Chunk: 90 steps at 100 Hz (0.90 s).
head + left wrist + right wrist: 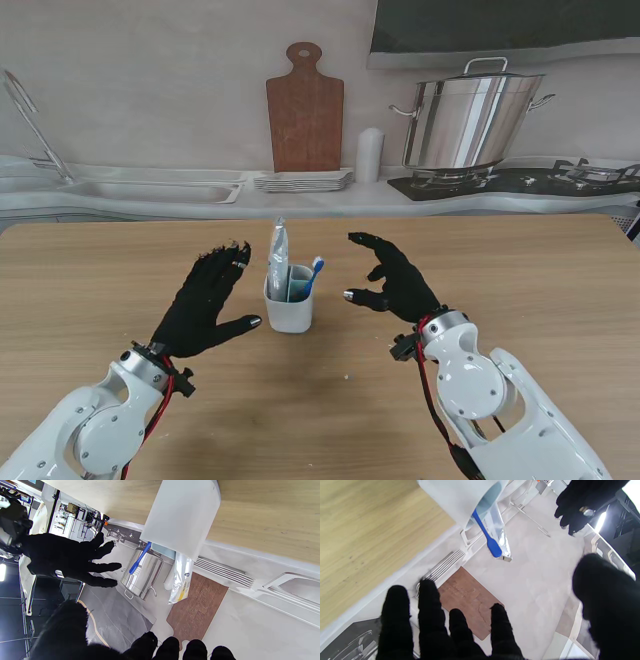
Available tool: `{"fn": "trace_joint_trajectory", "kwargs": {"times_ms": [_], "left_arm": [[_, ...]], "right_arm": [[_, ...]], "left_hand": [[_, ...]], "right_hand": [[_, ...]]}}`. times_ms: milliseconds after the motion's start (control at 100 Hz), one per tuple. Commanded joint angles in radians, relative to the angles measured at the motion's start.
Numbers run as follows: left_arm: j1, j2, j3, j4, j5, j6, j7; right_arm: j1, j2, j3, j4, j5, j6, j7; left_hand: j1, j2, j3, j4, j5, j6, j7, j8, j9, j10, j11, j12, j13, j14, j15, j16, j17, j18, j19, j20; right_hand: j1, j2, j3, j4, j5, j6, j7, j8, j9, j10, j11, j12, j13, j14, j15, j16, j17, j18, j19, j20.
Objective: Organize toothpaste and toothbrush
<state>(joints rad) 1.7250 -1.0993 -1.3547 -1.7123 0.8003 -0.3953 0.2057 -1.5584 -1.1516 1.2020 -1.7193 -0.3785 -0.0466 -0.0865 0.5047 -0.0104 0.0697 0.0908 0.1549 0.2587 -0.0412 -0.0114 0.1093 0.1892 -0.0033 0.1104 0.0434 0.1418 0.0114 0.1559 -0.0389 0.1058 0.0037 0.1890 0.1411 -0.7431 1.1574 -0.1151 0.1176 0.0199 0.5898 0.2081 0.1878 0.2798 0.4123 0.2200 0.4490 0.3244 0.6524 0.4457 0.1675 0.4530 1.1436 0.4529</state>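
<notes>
Cup (288, 308) upright on table (320, 400), between both hands. Toothpaste (278, 255) and blue toothbrush (312, 273) standing inside, sticking out over the rim. Left hand (205, 300) just beside cup, fingers spread, holding nothing. Right hand (392, 275) near cup, fingers apart, also empty.

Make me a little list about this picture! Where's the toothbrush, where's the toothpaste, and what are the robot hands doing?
cup: white holder standing upright on the wooden table, between the two hands
toothbrush: blue, standing in the cup, leaning to the right
toothpaste: silvery tube, standing in the cup, left of the toothbrush
left robot hand: open, left of the cup, holding nothing
right robot hand: open, right of the cup, holding nothing
task: both things already sit in the cup
</notes>
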Motion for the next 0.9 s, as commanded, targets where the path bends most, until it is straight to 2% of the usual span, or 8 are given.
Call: {"fn": "trace_joint_trajectory", "kwargs": {"times_ms": [0, 60, 120, 230, 370, 600, 890], "left_arm": [[0.015, -0.005, 0.002, -0.015, -0.001, 0.007, -0.010], [0.021, -0.006, 0.004, -0.015, -0.004, 0.012, -0.006], [0.030, -0.006, 0.006, -0.017, -0.005, 0.016, -0.004], [0.045, -0.007, 0.010, -0.018, -0.003, 0.026, 0.002], [0.068, -0.008, 0.012, -0.022, 0.008, 0.044, 0.022], [0.100, -0.011, 0.020, -0.028, 0.034, 0.087, 0.063], [0.102, -0.014, 0.039, -0.021, 0.027, 0.119, 0.076]], "right_arm": [[-0.039, 0.004, 0.005, -0.011, -0.008, -0.012, 0.000], [-0.062, 0.004, 0.014, -0.020, -0.011, -0.031, -0.010], [-0.084, 0.004, 0.022, -0.030, -0.011, -0.051, -0.019], [-0.118, 0.006, 0.032, -0.043, -0.017, -0.095, -0.027], [-0.150, 0.009, 0.040, -0.044, -0.029, -0.157, -0.035], [-0.165, 0.010, 0.037, -0.006, -0.050, -0.238, -0.055], [-0.157, 0.012, 0.032, 0.034, -0.029, -0.238, -0.033]], "left_hand": [[-0.033, 0.030, -0.008, 0.012, -0.020, 0.032, 0.005, 0.015, -0.028, -0.004, -0.027, -0.047, -0.026, -0.025, -0.028, -0.038, 0.003, -0.048, -0.021, -0.043], [-0.051, 0.031, -0.017, 0.010, -0.018, 0.035, 0.006, 0.019, -0.028, -0.004, -0.026, -0.049, -0.026, -0.026, -0.026, -0.040, 0.003, -0.054, -0.020, -0.055], [-0.072, 0.035, -0.025, 0.010, -0.017, 0.036, 0.008, 0.023, -0.027, -0.006, -0.025, -0.046, -0.026, -0.028, -0.026, -0.040, 0.002, -0.058, -0.020, -0.061], [-0.103, 0.041, -0.035, 0.010, -0.009, 0.037, 0.017, 0.031, -0.027, -0.008, -0.024, -0.044, -0.026, -0.030, -0.027, -0.041, 0.002, -0.065, -0.022, -0.072], [-0.121, 0.042, -0.036, 0.014, 0.004, 0.037, 0.033, 0.039, -0.018, -0.008, -0.017, -0.038, -0.024, -0.031, -0.024, -0.038, 0.004, -0.069, -0.023, -0.085], [-0.121, 0.041, -0.028, 0.018, 0.003, 0.037, 0.046, 0.051, -0.007, -0.003, -0.009, -0.048, -0.024, -0.027, -0.020, -0.027, 0.005, -0.067, -0.020, -0.098], [-0.116, 0.037, -0.023, 0.017, 0.006, 0.036, 0.078, 0.075, 0.005, -0.003, 0.011, -0.040, -0.020, -0.027, -0.012, 0.006, 0.007, -0.074, -0.013, -0.100]], "right_hand": [[-0.001, 0.023, -0.001, 0.028, -0.032, 0.052, 0.124, -0.014, -0.021, 0.001, 0.090, 0.042, -0.061, -0.005, -0.070, -0.053, -0.061, -0.036, -0.055, -0.044], [-0.002, 0.036, -0.001, 0.033, -0.033, 0.121, 0.198, 0.003, -0.024, 0.006, 0.195, 0.079, -0.100, -0.026, -0.092, -0.083, -0.102, -0.073, -0.087, -0.085], [-0.008, 0.058, 0.000, 0.039, -0.032, 0.205, 0.267, 0.030, -0.028, 0.028, 0.281, 0.107, -0.137, -0.051, -0.108, -0.097, -0.151, -0.122, -0.102, -0.127], [-0.017, 0.097, 0.002, 0.049, -0.015, 0.272, 0.323, 0.055, -0.032, 0.059, 0.346, 0.126, -0.171, -0.076, -0.109, -0.099, -0.201, -0.186, -0.100, -0.148], [-0.022, 0.127, 0.009, 0.059, 0.028, 0.279, 0.315, 0.054, -0.031, 0.061, 0.375, 0.134, -0.169, -0.082, -0.105, -0.098, -0.209, -0.207, -0.089, -0.151], [-0.017, 0.145, 0.021, 0.068, 0.073, 0.271, 0.305, 0.054, 0.002, 0.063, 0.378, 0.132, -0.140, -0.076, -0.098, -0.097, -0.192, -0.196, -0.076, -0.148], [-0.012, 0.144, 0.032, 0.070, 0.092, 0.265, 0.299, 0.059, 0.018, 0.063, 0.375, 0.131, -0.123, -0.076, -0.097, -0.096, -0.180, -0.189, -0.067, -0.146]]}}
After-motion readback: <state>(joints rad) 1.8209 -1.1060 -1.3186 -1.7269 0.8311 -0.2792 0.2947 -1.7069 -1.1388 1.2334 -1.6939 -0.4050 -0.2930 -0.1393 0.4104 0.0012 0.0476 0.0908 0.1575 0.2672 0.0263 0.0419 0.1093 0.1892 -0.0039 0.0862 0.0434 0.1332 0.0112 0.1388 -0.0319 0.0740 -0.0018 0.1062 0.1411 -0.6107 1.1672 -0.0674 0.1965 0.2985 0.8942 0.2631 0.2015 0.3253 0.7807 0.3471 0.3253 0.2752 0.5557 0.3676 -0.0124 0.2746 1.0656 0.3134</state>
